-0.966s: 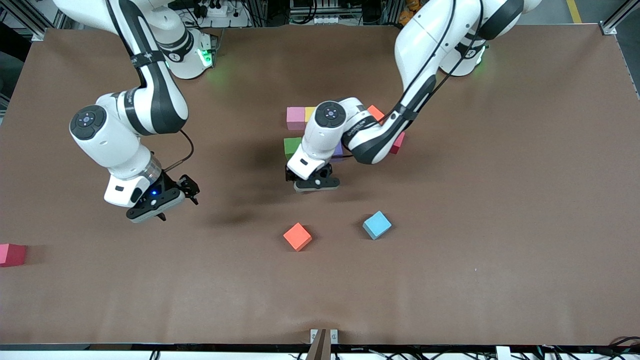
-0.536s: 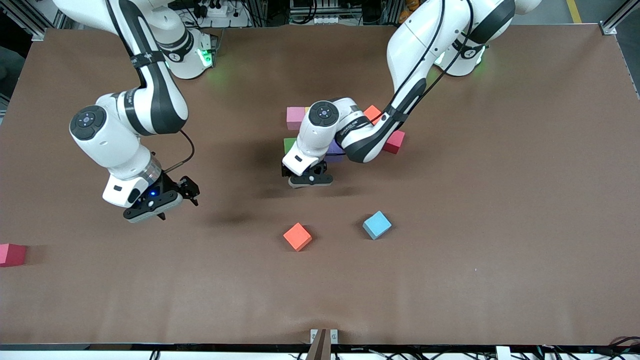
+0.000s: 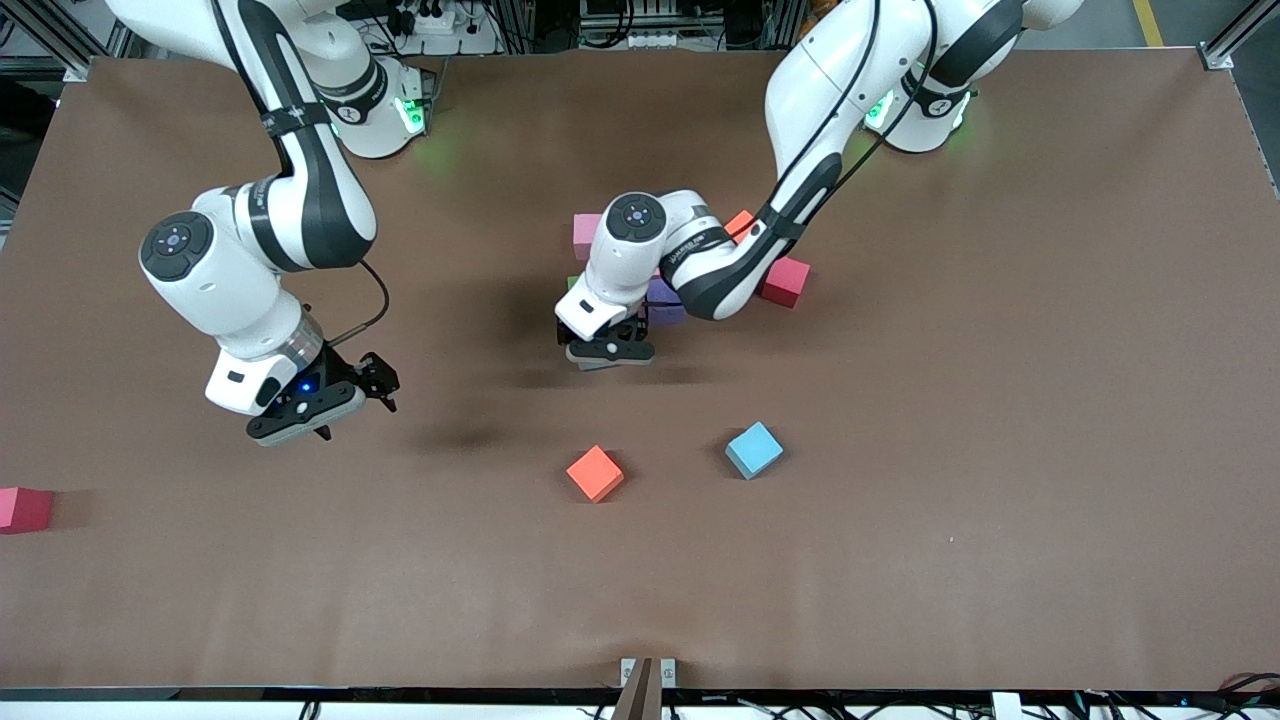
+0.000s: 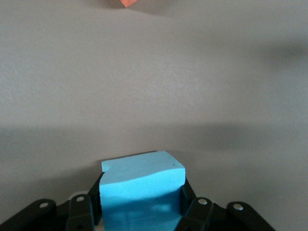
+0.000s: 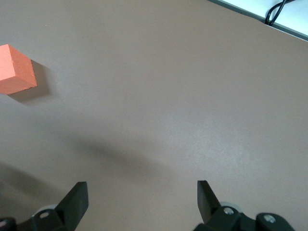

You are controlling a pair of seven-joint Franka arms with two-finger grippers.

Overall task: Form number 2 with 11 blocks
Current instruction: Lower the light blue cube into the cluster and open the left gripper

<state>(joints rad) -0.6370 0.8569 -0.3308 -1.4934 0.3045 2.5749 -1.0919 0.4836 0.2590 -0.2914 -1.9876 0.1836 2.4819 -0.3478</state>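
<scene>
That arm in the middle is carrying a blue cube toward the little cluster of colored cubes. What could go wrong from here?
The left tool grips a light blue block close to the started number 2, so it might knock the placed cubes out of line while lowering it. The left arm hides most of that cluster from the front view, so a crooked placement could go unnoticed. The right tool waits open, away from the blocks, so a clash seems unlikely.

arms: glossy white shells, black joint bands | black cables | bases: green lights | black heads
</scene>
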